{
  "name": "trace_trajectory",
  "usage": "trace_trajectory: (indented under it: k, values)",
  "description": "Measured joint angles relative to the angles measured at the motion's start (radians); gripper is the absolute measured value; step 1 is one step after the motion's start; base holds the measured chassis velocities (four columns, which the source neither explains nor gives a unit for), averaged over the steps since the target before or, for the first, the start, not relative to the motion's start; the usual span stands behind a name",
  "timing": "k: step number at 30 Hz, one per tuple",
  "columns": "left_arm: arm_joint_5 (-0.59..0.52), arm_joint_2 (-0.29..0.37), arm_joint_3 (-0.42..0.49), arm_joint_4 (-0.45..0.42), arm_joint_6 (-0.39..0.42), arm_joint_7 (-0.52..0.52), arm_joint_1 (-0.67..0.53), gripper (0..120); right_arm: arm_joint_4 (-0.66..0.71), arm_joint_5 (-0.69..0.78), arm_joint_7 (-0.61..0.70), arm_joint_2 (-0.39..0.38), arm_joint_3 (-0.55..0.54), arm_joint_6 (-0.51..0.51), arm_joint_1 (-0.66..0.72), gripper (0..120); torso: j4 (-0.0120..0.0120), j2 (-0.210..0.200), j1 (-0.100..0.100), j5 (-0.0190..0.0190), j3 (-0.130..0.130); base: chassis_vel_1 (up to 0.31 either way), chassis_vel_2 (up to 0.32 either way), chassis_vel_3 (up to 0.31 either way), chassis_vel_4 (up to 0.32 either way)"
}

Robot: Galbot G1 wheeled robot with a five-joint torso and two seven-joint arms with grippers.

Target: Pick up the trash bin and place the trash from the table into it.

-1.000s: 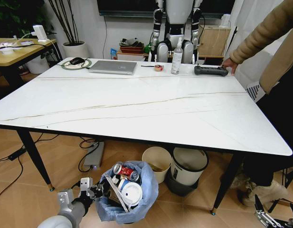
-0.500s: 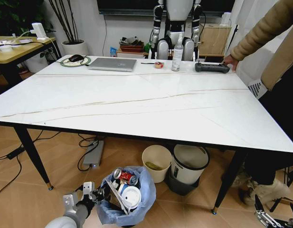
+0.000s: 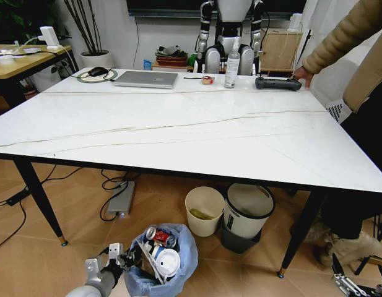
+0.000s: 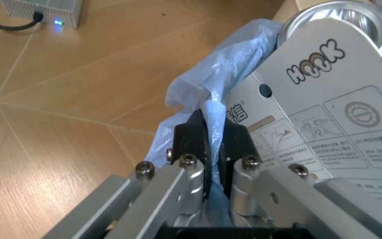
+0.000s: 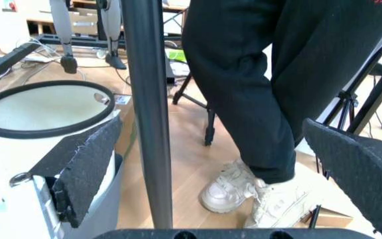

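Observation:
The trash bin [image 3: 178, 272], lined with a crinkly light-blue bag, is low by the floor in front of the white table [image 3: 178, 136]. My left gripper [image 3: 127, 260] is shut on its bagged rim [image 4: 211, 119]. Trash lies inside the bin: a crushed red-silver can [image 3: 161, 236], a white round lid [image 3: 168, 262] and printed cardboard [image 4: 324, 114]. My right gripper [image 3: 359, 273] hangs open low at the right, beside a table leg [image 5: 144, 109], with nothing between its pads [image 5: 85, 169].
A cream bin [image 3: 204, 210] and a white-and-grey bin [image 3: 246, 213] stand under the table. A laptop [image 3: 145, 78], bottle [image 3: 230, 67] and black controller [image 3: 277, 83] sit at the far edge. A person stands at the right, legs [image 5: 257, 89] close to my right gripper.
The bin in my left gripper has sunk lower toward the floor and looks smaller. The head view has shifted slightly. The right gripper has stayed put.

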Motion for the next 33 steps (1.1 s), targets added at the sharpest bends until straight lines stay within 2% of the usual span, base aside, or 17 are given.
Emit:
trace_trajectory:
  k: [19,33]
  values:
    - [0.057,-0.012,0.007,0.067,-0.049,0.036,-0.018,0,0.000,0.000,0.000,0.000,0.000,0.000,0.000,100,0.0000,-0.074,-0.027,0.0000,-0.048,0.000,0.000,0.000,0.000]
    - [0.068,-0.023,0.007,0.160,-0.102,0.082,-0.051,0,0.000,0.000,0.000,0.000,0.000,0.000,0.000,100,0.0000,-0.077,-0.028,-0.0001,-0.049,0.000,0.000,0.000,0.000]
